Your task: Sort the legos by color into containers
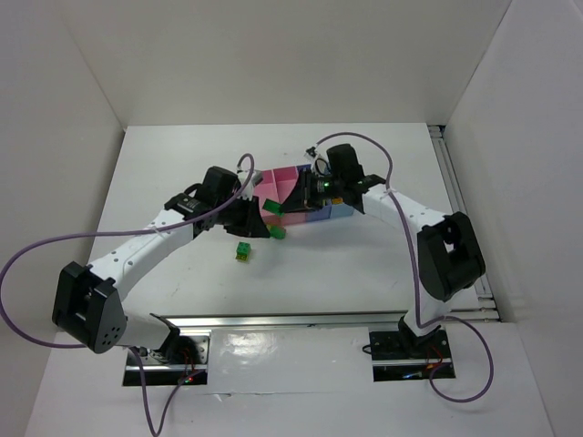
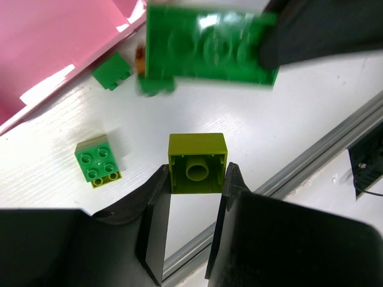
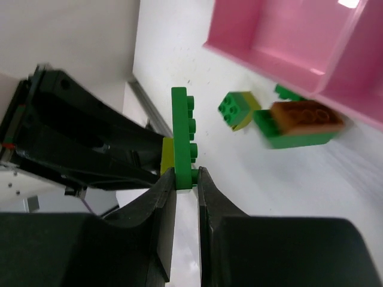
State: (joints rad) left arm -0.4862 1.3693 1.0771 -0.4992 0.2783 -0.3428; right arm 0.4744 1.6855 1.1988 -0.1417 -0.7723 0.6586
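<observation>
Lime lego (image 2: 197, 162) held left, green lego (image 3: 180, 137) right

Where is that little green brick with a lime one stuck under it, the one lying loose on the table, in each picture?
Top external: the green-on-lime brick lies just left of centre, on the near side of the pink bin.
Left wrist: lower left of centre, studs facing the camera.
Right wrist: right of centre, below the pink bin's edge.
Shared landmark: the pink bin, top left in the left wrist view and top right in the right wrist view.
</observation>
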